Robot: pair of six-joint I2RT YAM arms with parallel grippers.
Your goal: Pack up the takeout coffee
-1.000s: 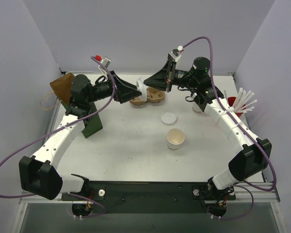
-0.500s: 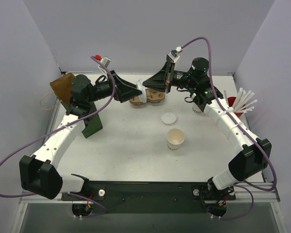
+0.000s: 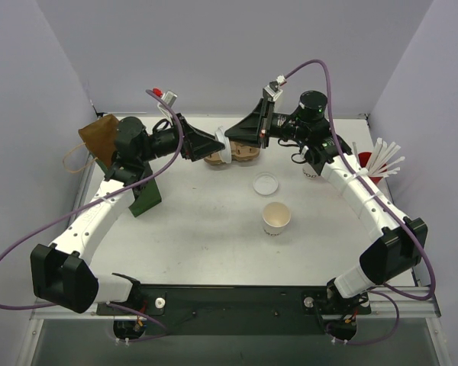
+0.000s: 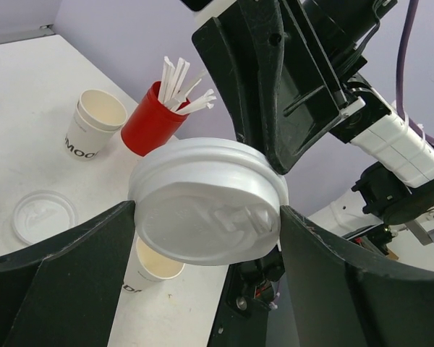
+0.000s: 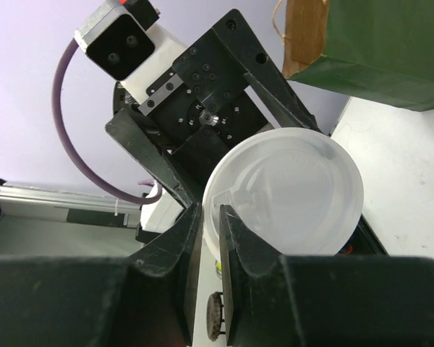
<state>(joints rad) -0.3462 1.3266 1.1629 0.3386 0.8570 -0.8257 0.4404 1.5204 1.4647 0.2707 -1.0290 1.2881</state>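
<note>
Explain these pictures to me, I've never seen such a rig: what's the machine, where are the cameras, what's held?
Two robot arms stand at a table's near edge. One picture looks down from above; the other two come from wrist cameras. On the table: one paper cup, a second cup, a spare lid, a red straw cup, a pulp carrier, a paper bag. In the air, the left gripper spans a white lid while the right gripper pinches its rim.
</note>
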